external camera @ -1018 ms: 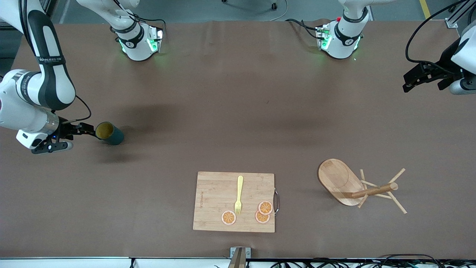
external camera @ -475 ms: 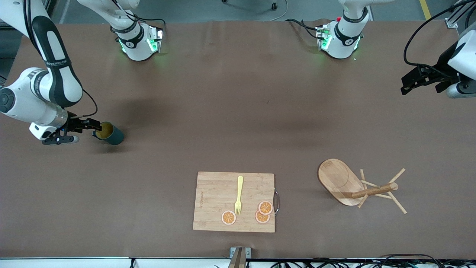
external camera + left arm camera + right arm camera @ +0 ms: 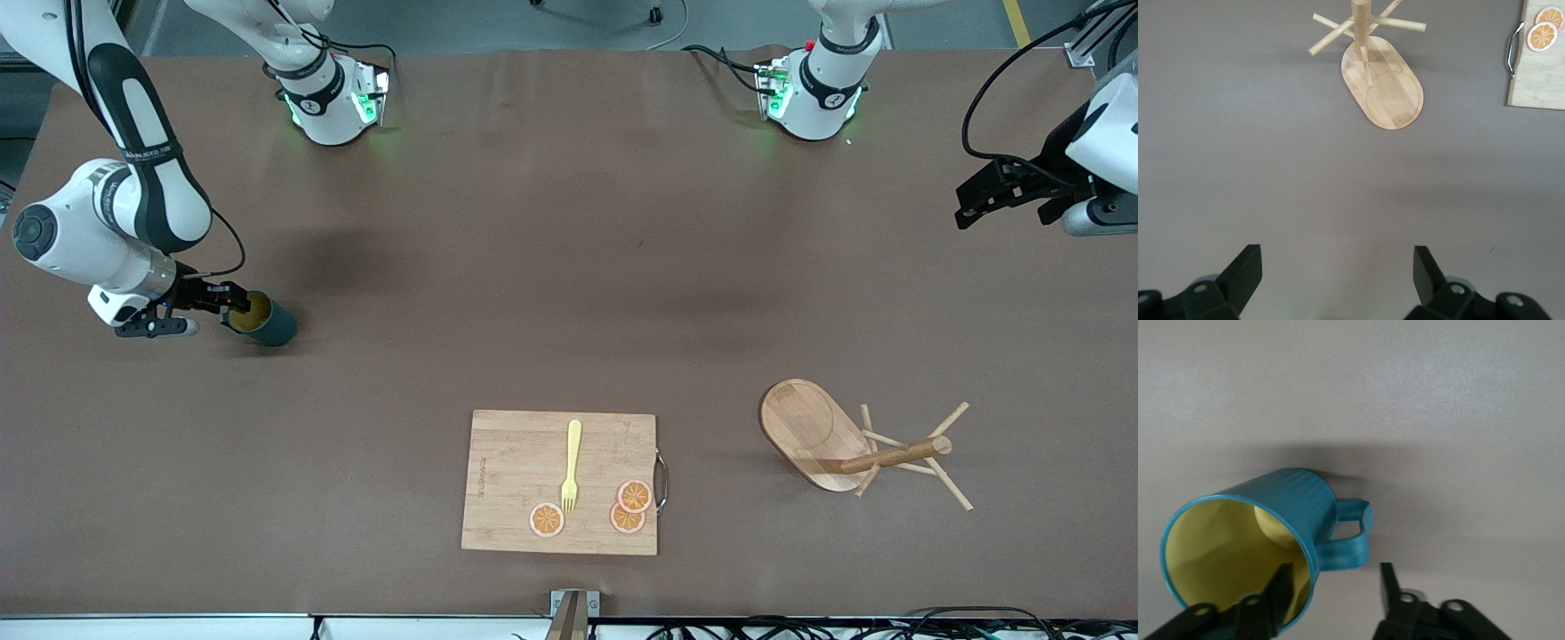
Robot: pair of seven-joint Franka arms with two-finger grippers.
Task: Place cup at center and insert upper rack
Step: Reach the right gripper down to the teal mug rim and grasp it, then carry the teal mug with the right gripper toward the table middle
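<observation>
Upright teal, yellow-lined cup (image 3: 264, 318)

— What are you looking at around the brown table (image 3: 551, 267)?

— You have a wide matte brown surface with soft shadow patches across its middle. Above the table's top edge in the front view you see a strip of grey floor (image 3: 498, 22), with a yellow line (image 3: 1013, 20) on it toward the left arm's end.

— And along the table's edge nearest the camera?

— You see a white rail (image 3: 178, 627), black cables (image 3: 800, 629), and a small metal bracket (image 3: 573, 604).
</observation>
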